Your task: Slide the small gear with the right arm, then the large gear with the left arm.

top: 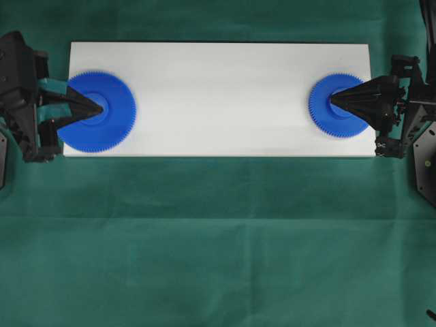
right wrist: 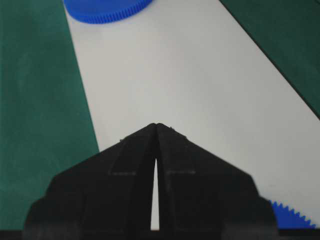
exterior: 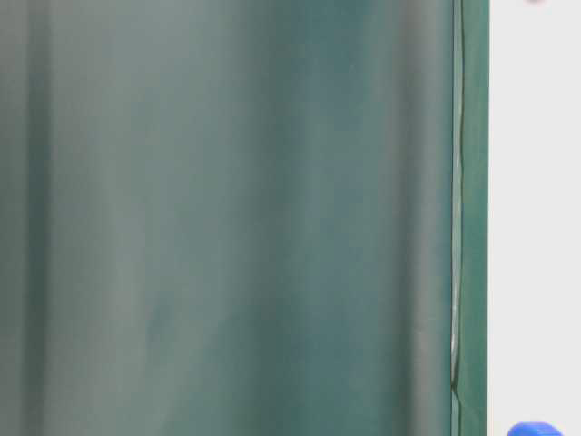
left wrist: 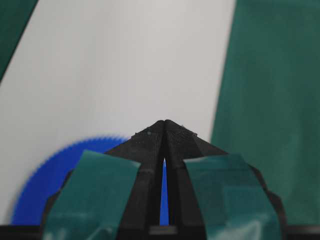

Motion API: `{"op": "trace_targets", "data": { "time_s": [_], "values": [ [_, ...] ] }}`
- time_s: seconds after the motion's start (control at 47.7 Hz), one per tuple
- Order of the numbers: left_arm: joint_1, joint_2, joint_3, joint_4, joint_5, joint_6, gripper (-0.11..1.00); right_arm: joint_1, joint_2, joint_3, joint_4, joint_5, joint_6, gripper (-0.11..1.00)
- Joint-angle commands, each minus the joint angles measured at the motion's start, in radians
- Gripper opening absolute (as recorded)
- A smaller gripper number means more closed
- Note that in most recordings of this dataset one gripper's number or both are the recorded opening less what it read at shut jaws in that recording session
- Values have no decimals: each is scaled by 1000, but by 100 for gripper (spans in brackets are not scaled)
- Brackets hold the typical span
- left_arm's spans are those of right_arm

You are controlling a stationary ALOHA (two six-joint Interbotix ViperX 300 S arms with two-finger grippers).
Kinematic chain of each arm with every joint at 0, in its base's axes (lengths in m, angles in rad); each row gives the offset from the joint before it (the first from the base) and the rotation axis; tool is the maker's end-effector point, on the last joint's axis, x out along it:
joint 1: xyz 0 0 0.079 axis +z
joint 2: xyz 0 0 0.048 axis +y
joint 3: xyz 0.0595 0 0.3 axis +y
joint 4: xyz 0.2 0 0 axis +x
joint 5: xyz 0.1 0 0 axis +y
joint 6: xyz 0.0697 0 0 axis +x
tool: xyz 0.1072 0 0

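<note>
We've got both gears lying flat on the white board point(top: 218, 95), hubs up — small gear point(top: 338, 105) near its right end, large gear point(top: 97, 111) at the left. Right pincer point(top: 332, 101) points leftward at the small hub, tips pressed together, gripping nothing. Left pincer point(top: 102, 109) — teal-taped, likewise closed — points rightward onto the large hub.

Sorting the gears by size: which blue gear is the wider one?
The large gear, at the white board's end under the teal-taped left gripper; the small gear sits under the all-black right gripper.
</note>
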Motion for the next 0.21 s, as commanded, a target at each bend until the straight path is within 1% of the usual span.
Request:
{"op": "trace_targets", "data": {
  "time_s": [0.0,0.189],
  "values": [
    [-29,0,-8,0,-29,5,0,2,0,-9,-2,-9,0,50],
    [-75,0,2,-2,-49,52,0,12,-2,-6,-2,-9,-3,50]
  ]
}}
